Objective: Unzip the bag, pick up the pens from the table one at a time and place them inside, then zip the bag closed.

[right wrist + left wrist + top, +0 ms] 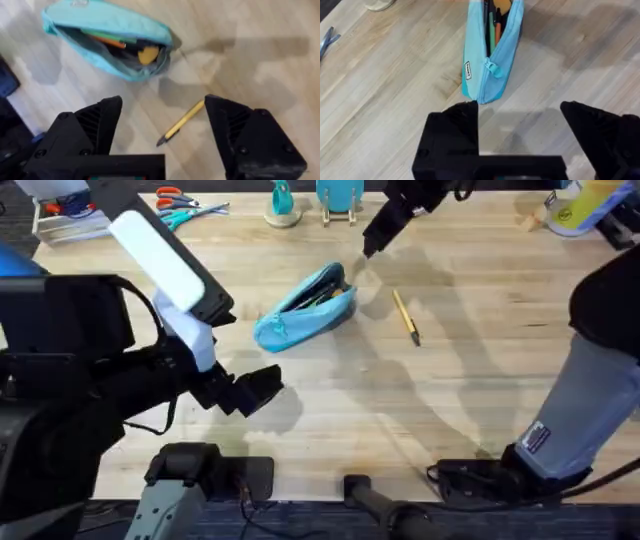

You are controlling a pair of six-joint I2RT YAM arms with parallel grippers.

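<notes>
The bag (305, 307) lies on the table (470, 370), unzipped, mouth gaping, with several pens (107, 39) already inside. One yellow pen (405, 316) lies loose on the bare wood just beside the bag, on the side away from the left gripper, dark tip pointing away from the bag.

Judged handling: the pen is light, stiff, smooth and apt to roll; a pinch across its mid-shaft looks soundest. The bag is soft fabric and would likely sag or slide if nudged.

The right gripper (162, 125) hangs above the pen, jaws wide, empty; in its wrist view the pen sits between the two fingers, untouched. The left gripper (520, 130) stands near the bag's closed end, jaws wide, holding nothing, not touching the fabric.
</notes>
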